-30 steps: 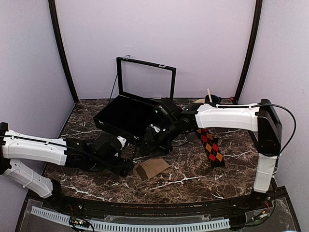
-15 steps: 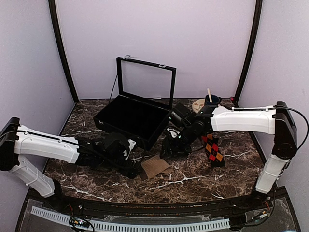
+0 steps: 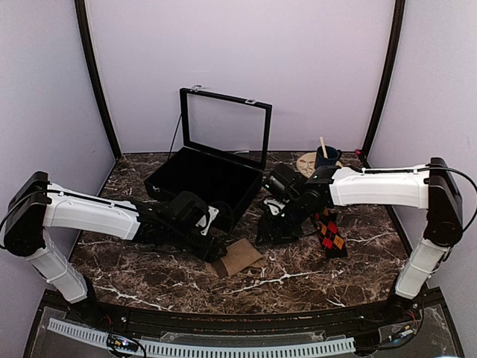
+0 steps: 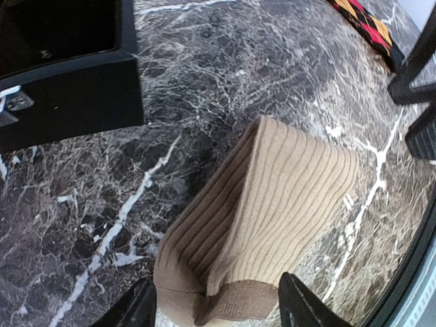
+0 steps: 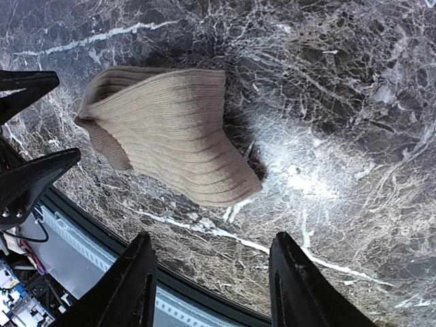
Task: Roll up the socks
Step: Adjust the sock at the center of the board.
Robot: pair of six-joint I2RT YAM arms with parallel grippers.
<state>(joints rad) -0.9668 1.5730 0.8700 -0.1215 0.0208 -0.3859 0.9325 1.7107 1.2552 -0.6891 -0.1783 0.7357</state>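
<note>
One sock lies folded with its tan-brown ribbed side up (image 3: pixel 240 257) near the table's front middle; it also shows in the left wrist view (image 4: pixel 279 197) and the right wrist view (image 5: pixel 170 129). The other sock (image 3: pixel 328 231) lies flat to the right, argyle side up, and shows at a corner of the left wrist view (image 4: pixel 368 24). My left gripper (image 3: pixel 216 250) is open, its jaws standing either side of the tan sock's cuff end (image 4: pixel 216 283). My right gripper (image 3: pixel 272 233) is open and empty (image 5: pixel 212 238), hovering just right of the tan sock.
A black box (image 3: pixel 205 183) with its glass lid (image 3: pixel 223 123) raised stands behind the grippers, close to the left arm. A dark cup with a stick (image 3: pixel 326 155) and a round wooden piece (image 3: pixel 307 160) sit at the back right. The table's front rim (image 3: pixel 246 317) is near.
My left gripper has moved right up to the tan sock's end. My right gripper has drawn back to the right, off the sock.
</note>
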